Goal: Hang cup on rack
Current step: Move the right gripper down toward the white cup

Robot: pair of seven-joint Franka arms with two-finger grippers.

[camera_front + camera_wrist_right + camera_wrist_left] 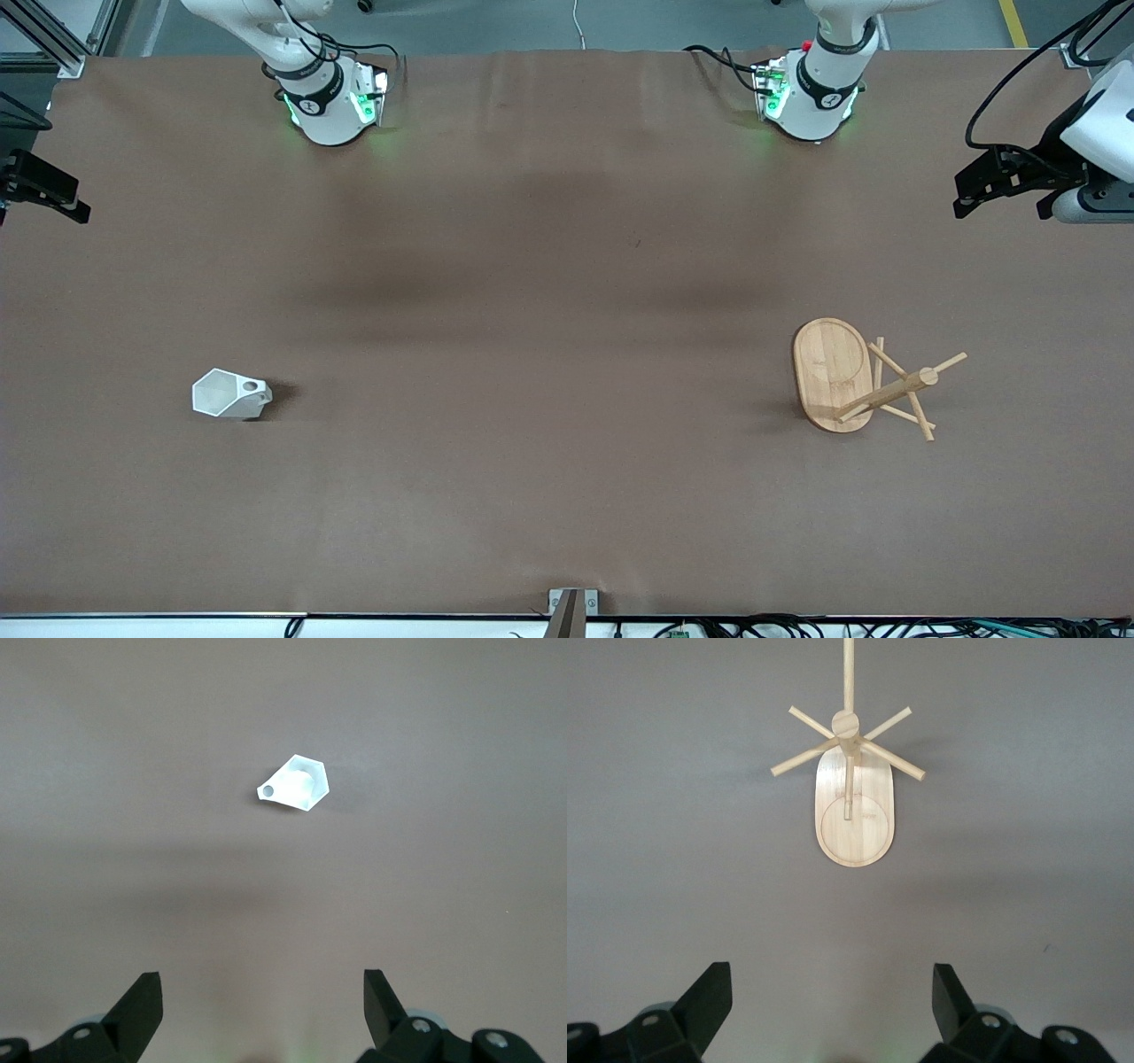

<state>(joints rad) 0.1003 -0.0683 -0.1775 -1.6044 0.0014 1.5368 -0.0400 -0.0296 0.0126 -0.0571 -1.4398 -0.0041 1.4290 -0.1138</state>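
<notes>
The white faceted cup (229, 395) sits on the brown table toward the right arm's end, its pierced handle (254, 387) pointing toward the table's middle. It also shows in the right wrist view (297, 784). The bamboo rack (833, 372) stands upright on its oval base toward the left arm's end and shows in the left wrist view (852, 819); its pegs are bare. My left gripper (967, 197) (833, 992) is open and empty, held high beside the table's edge. My right gripper (66, 199) (263, 992) is open and empty, high at its own end.
The brown table cover (567, 310) stretches wide between the cup and the rack. The two arm bases (332, 106) (811, 97) stand at the table's edge farthest from the front camera. A small metal bracket (571, 607) sits at the nearest edge.
</notes>
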